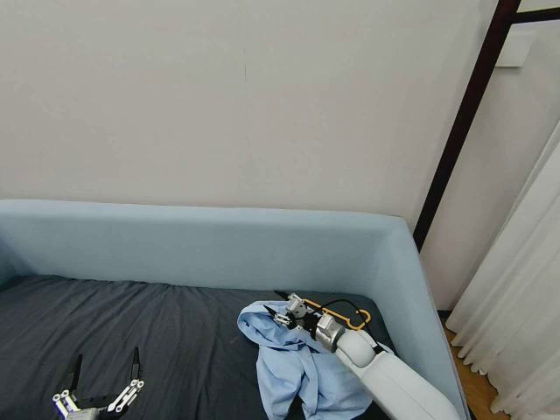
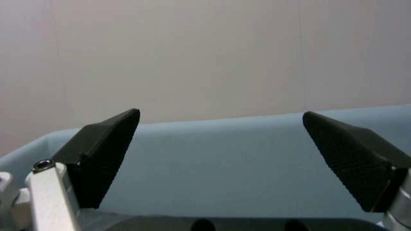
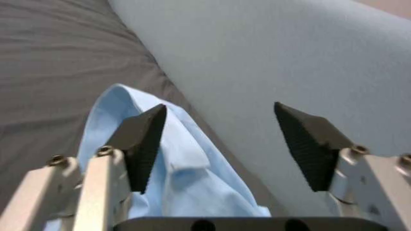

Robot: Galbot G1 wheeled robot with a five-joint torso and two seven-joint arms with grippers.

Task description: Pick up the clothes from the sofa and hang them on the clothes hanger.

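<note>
1. Head view:
   - We note a sofa (image 1: 192, 245) with a pale blue back and side wall and a dark grey seat (image 1: 131, 324), set against a plain wall (image 1: 245, 96).
   - A light blue shirt (image 1: 293, 367) lies crumpled on the right part of the seat, near the right side wall.
   - The right end effector (image 1: 282, 311) is at the shirt's upper edge, its fingers spread and holding nothing. We cannot tell whether it is touching the cloth.
   - The left end effector (image 1: 107, 359) hangs low over the left part of the seat, well apart from the shirt, fingers spread and holding nothing.

2. Left wrist view:
   - The left end effector (image 2: 221, 113) has its two dark pads wide apart with nothing between them.
   - The sofa back (image 2: 218, 163) and the wall (image 2: 205, 53) are beyond it.

3. Right wrist view:
   - The right end effector (image 3: 220, 106) is open.
   - One pad (image 3: 144, 144) stands over the shirt (image 3: 186, 178), the other over the pale blue sofa wall (image 3: 289, 53).
   - The shirt lies where the seat (image 3: 57, 62) meets that wall.
</note>
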